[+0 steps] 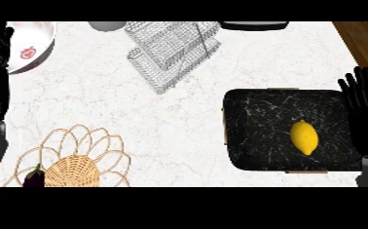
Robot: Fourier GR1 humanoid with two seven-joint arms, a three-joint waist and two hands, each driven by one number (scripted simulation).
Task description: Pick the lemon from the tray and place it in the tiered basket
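A yellow lemon point(304, 137) lies on the right part of a black marbled tray point(259, 125) at the counter's right side. The wire tiered basket point(173, 47) stands at the back centre, well left of and beyond the tray. My right hand point(355, 101) shows at the right edge beside the tray, fingers straight and pointing up, a short way right of the lemon and not touching it. My left hand point(4, 91) is a dark shape along the left edge; its fingers cannot be made out.
A white bowl with a red mark point(28, 45) sits at the back left. A woven wicker trivet point(75, 162) lies at the front left with a dark eggplant point(34, 178) on its edge. A grey item point(108, 26) and a dark one point(253, 25) line the back.
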